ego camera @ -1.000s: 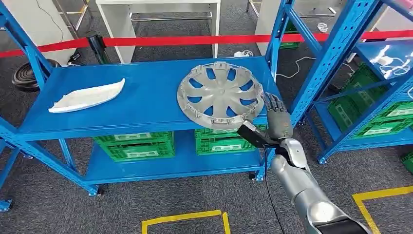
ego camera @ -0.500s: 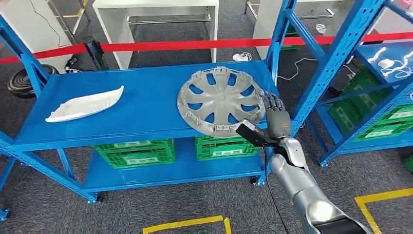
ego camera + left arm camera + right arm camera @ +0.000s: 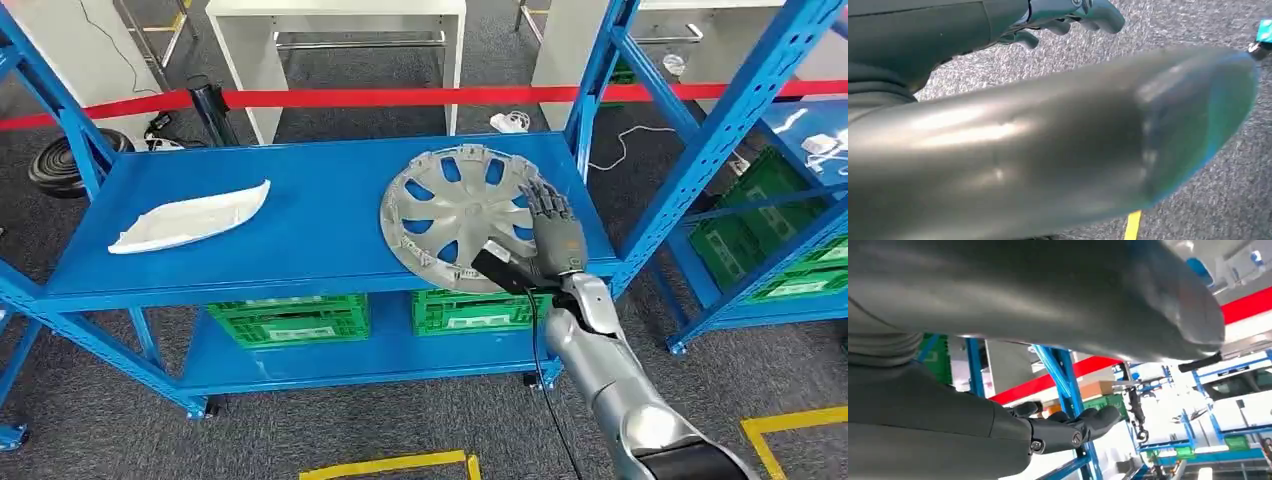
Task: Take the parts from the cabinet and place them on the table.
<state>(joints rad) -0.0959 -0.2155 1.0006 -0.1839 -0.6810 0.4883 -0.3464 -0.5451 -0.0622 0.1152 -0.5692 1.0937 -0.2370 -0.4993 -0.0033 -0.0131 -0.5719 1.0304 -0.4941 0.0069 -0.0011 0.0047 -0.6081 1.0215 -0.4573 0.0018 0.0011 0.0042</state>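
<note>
**Hubcap not gripped at the shelf edge, nothing yet on the worktop**

Hubcap [image 3: 462, 215], grey and spoked, lies on the right part of the blue cabinet shelf [image 3: 310, 225], its near rim overhanging the shelf's front edge. The right hand [image 3: 553, 240] is at that rim on the hubcap's right side, dark fingers [image 3: 545, 205] laid over the top face and fanned slightly; the hand is still open, not closed on the rim. In the right wrist view the fingers [image 3: 1083, 427] look loosely curled, with the hand's own thumb blurred close above them. So the pick-up looks only begun: the part is still on the shelf.

A second part, the white curved panel [image 3: 190, 215], lies untouched well to the left on the same shelf. Both, by this judgement, remain to be carried over.

The left hand [image 3: 1073, 15] hangs over grey carpet, fingers open with nothing held.

Room for lifting is open above and toward the robot. The blue upright post [image 3: 600, 70] stands just beside the hubcap's right rim, so a swing to the right risks a knock. Green crates [image 3: 285, 315] sit on the lower shelf, beneath the overhang.
</note>
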